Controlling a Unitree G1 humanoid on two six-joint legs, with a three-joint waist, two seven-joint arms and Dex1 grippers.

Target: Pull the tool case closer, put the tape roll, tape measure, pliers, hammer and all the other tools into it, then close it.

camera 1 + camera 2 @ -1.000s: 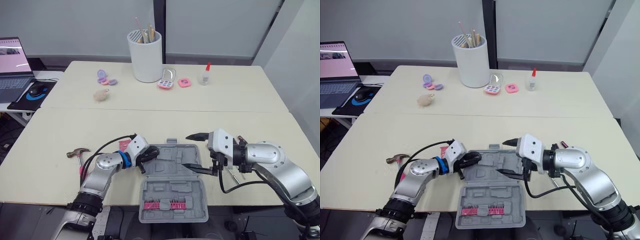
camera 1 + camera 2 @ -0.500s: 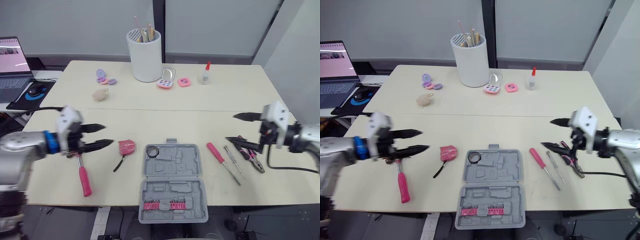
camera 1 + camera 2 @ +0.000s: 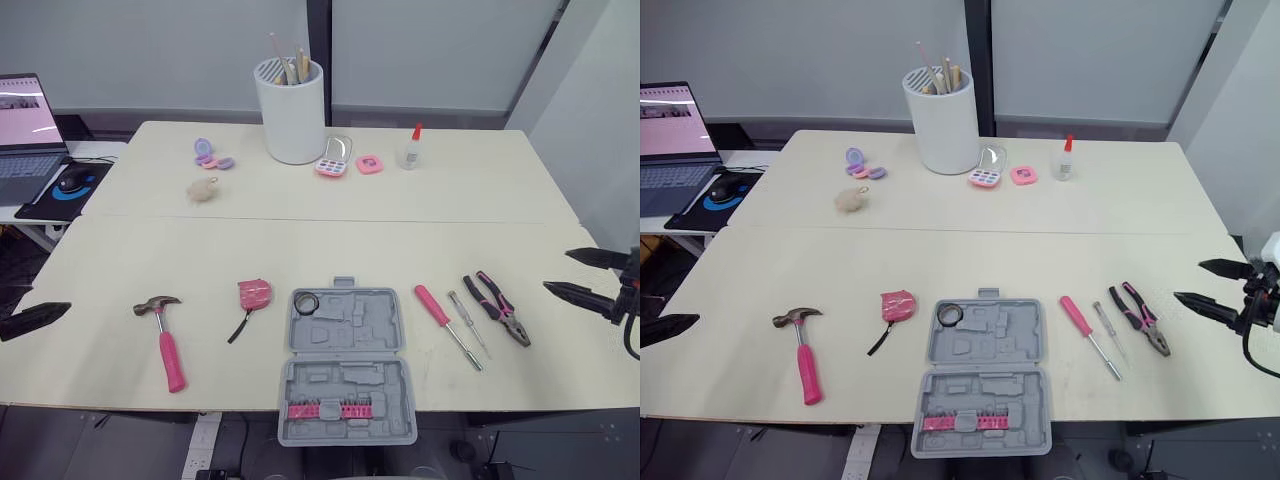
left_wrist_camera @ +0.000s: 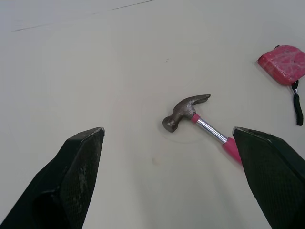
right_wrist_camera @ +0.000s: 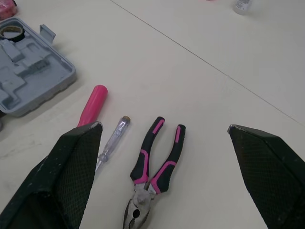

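Observation:
The grey tool case [image 3: 345, 365] lies open at the table's near edge, with the black tape roll [image 3: 306, 303] in its top-left pocket. To its left lie the pink tape measure [image 3: 254, 293] and the pink-handled hammer [image 3: 165, 340]. To its right lie a pink screwdriver [image 3: 437, 308], a thin screwdriver [image 3: 465, 322] and the pliers [image 3: 497, 307]. My left gripper [image 4: 167, 130] is open and empty off the table's left edge, facing the hammer [image 4: 200, 121]. My right gripper [image 3: 558, 270] is open and empty at the right edge, beyond the pliers [image 5: 152, 176].
On the far table stand a white holder [image 3: 293, 110] with sticks, pink compacts [image 3: 333, 160], a glue bottle [image 3: 410, 150], purple pieces [image 3: 210, 155] and a fluffy ball [image 3: 203, 190]. A laptop [image 3: 25, 120] and mouse [image 3: 70, 180] sit at the far left.
Both arms swung outward from the case to the table's left and right edges. The left gripper opened and left the tape roll in the case.

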